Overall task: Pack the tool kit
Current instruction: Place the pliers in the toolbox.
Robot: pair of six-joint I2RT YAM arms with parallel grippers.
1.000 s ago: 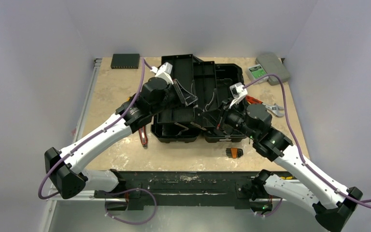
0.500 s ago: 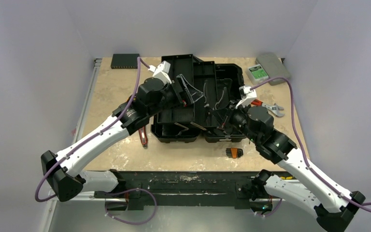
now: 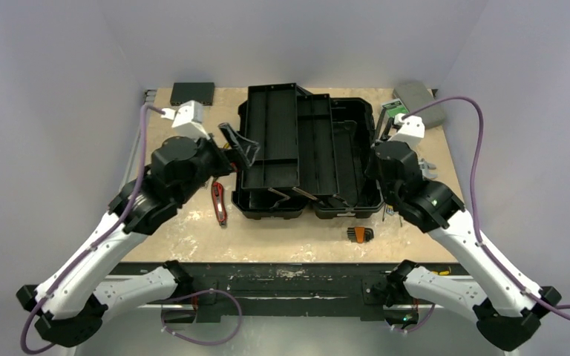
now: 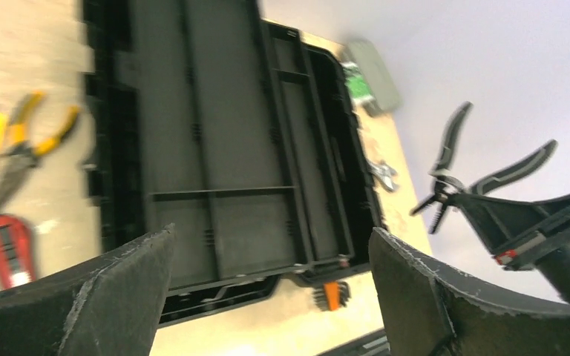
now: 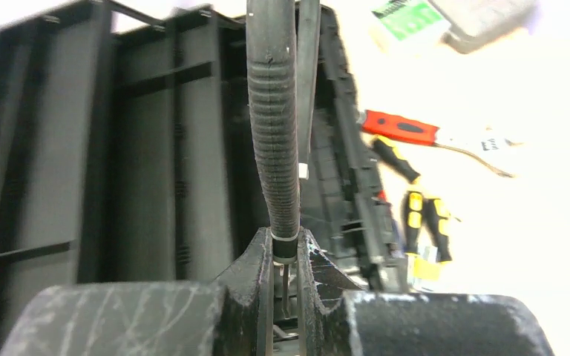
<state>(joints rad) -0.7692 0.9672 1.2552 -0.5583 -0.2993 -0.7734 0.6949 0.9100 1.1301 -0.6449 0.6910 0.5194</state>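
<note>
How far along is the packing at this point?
Early. The toolbox lies open, nothing clearly packed in it. The right gripper is shut on black-handled pliers; the left gripper is open, empty. Red knife, yellow pliers and hex keys lie on the table.

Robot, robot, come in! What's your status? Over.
Left hand open, empty. Right hand shut on pliers near open toolbox. Red tool unpacked on table. Nothing blocking it.

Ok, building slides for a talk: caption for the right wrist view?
Right gripper, jaws shut on black-handled pliers, open toolbox behind.
</note>
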